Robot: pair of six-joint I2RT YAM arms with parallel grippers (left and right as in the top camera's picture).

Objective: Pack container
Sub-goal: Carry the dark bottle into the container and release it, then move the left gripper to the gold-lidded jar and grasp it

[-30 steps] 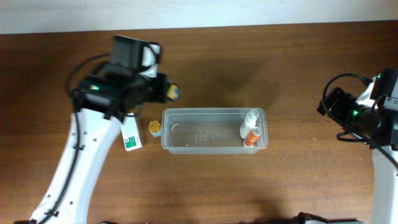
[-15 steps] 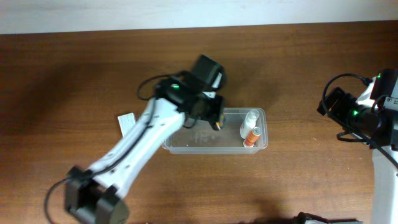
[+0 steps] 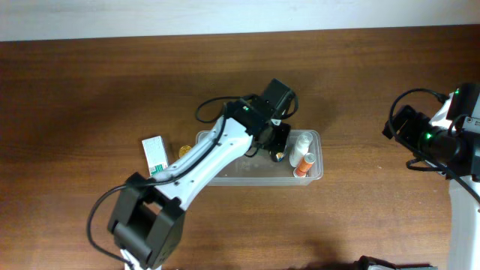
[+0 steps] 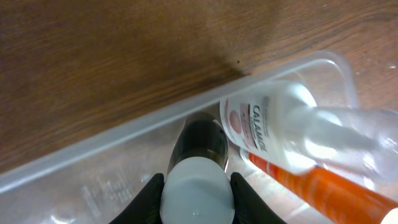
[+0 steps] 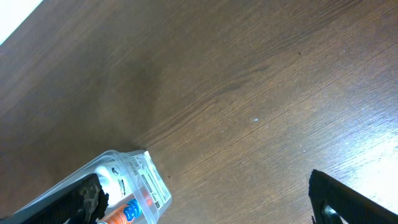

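Observation:
The container is a long clear bin in the middle of the table. A white bottle and an orange tube lie at its right end. My left gripper reaches into the bin beside them and is shut on a small dark bottle with a white cap. In the left wrist view the dark bottle points at the bin's far wall, next to the white bottle and the orange tube. My right gripper is open and empty, well right of the bin.
A white-and-green carton lies left of the bin. A small gold thing sits between the carton and the bin. My left arm crosses over the bin's left half.
My left arm has swung right from the carton's side to over the bin, carrying the dark bottle down toward the bin's right end. The right arm has not moved.

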